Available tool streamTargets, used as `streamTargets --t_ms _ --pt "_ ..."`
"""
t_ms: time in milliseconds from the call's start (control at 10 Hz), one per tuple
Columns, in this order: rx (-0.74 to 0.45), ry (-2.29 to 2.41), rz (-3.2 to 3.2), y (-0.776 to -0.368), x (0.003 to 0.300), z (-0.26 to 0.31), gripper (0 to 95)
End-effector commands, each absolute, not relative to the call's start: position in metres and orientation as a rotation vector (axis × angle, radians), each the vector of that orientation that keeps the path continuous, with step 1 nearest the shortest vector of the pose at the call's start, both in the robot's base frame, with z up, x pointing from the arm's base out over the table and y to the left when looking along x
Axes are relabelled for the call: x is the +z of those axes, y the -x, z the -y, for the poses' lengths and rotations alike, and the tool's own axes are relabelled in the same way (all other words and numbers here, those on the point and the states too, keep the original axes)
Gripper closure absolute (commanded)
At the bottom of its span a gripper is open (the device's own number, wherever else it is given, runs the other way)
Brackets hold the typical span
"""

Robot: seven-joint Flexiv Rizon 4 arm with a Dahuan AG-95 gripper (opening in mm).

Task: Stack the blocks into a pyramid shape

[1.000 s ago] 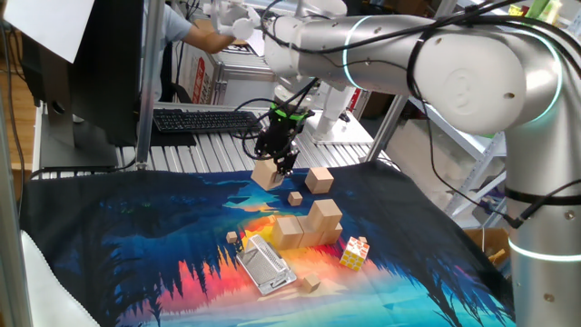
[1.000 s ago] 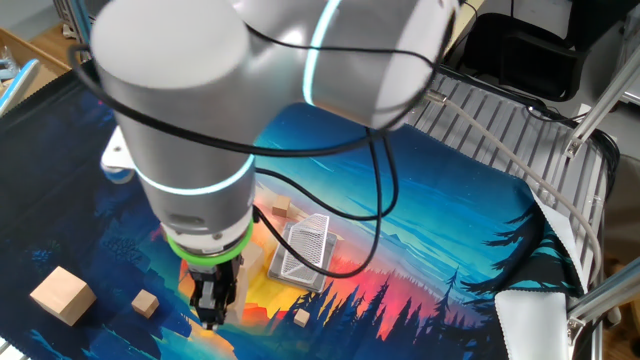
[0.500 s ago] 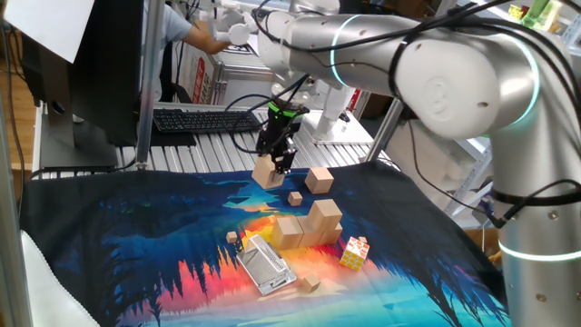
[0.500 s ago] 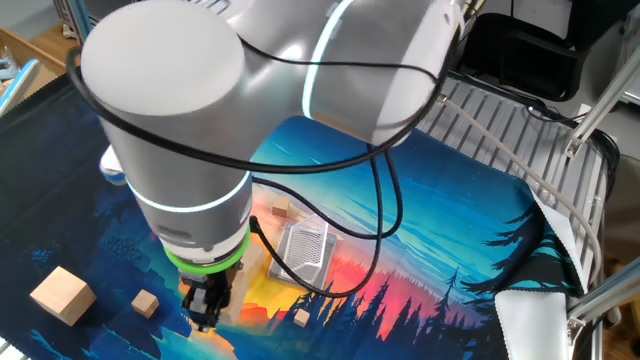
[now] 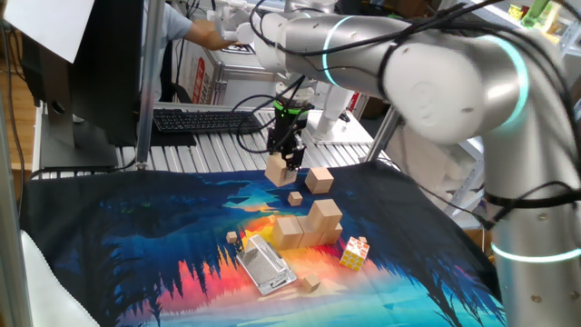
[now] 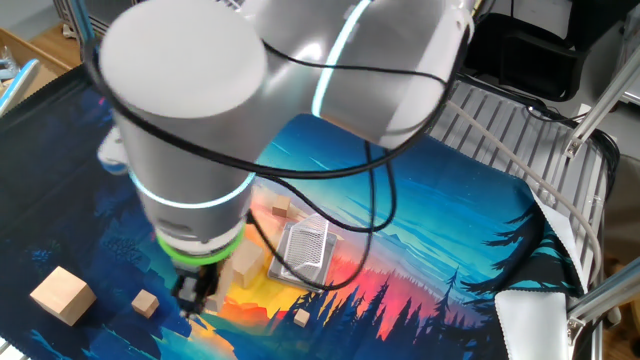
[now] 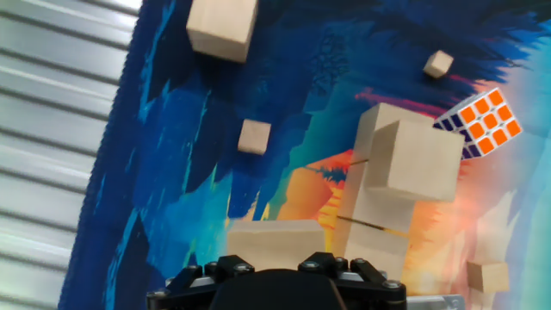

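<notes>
You have one block (image 5: 278, 170) clamped in the gripper (image 5: 289, 162), lifted clear of the mat (image 5: 136, 236) near its far edge. A loose block (image 5: 319, 180) lies just beside it; the stack (image 5: 310, 224) sits mid-mat beside the puzzle cube (image 5: 354, 252).

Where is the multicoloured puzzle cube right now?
In one fixed view, the puzzle cube sits on the mat at the right end of the stacked blocks, in front of them.

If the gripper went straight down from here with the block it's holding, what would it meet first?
Probably the bare mat: the gripper holds its block above open cloth just short of the stacked blocks. Depth is unclear; it might clip the stack's edge.
</notes>
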State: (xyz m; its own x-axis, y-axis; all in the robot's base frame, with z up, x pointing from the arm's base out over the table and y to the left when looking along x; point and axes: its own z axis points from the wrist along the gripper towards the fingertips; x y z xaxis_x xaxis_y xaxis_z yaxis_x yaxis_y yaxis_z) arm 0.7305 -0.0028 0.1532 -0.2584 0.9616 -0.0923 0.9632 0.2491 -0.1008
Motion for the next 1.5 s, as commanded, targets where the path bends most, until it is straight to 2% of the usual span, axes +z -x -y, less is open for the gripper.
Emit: streamTargets --t_ms 100,600,1500 --pt "-0.169 -1.984 -2.455 -0.734 0.15 0.014 95.0" --pt "-0.141 -2.015 -2.453 -0.712 0.154 0.016 95.0" --pt "-0.089 -2.067 -2.403 -0.676 0.138 0.031 95.0"
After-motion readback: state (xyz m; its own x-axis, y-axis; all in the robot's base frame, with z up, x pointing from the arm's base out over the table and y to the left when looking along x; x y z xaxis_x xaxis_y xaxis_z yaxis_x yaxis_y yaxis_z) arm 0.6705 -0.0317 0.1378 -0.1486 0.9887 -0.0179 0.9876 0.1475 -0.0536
